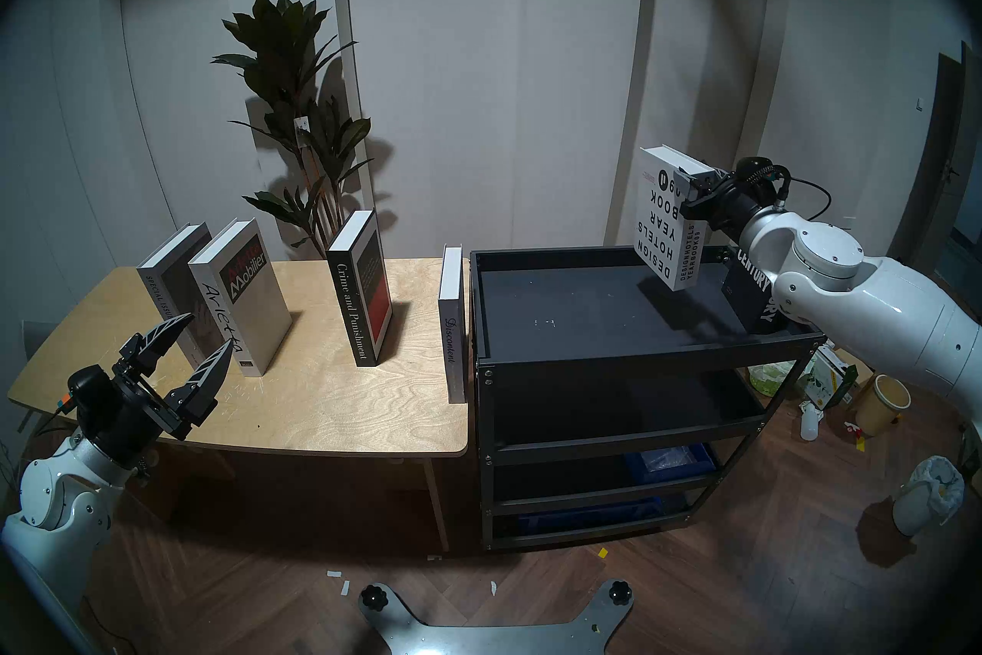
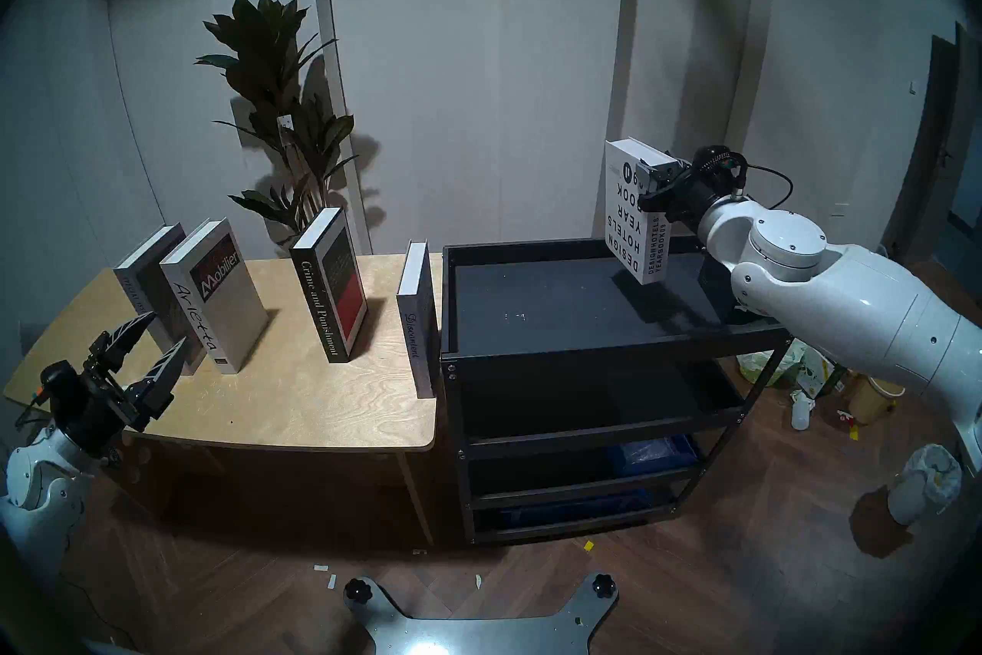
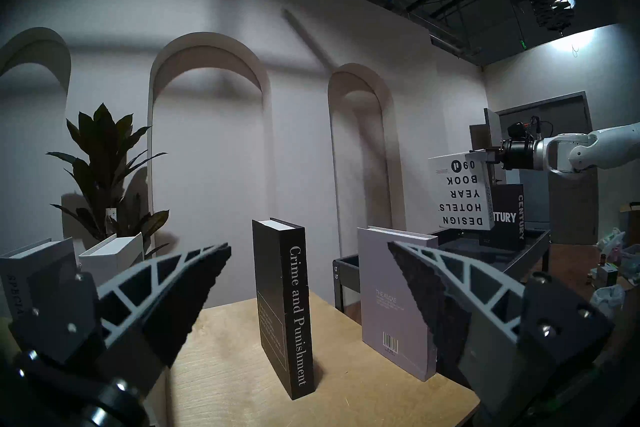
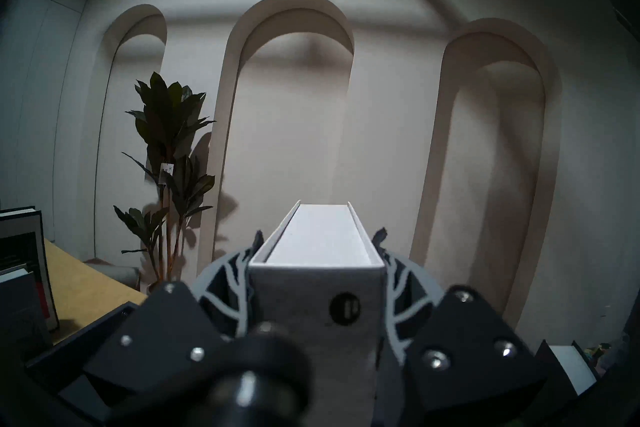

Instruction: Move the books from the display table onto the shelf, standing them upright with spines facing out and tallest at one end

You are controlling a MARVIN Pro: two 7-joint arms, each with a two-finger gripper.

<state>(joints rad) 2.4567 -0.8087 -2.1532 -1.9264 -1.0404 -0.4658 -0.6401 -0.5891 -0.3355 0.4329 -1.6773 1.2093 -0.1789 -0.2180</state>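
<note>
At the right of the head view, a white book (image 1: 670,226) printed DESIGN HOTELS YEAR BOOK is held upside down above the black shelf (image 1: 627,361), clamped at its upper end by the right end effector (image 1: 691,185). A dark book (image 1: 749,292) marked CENTURY is seen standing on the shelf's top tray, just right of it. Four books (image 1: 361,287) are left upright on the tabletop (image 1: 319,404). At lower left, the left end effector (image 1: 199,343) is spread wide and empty.
</note>
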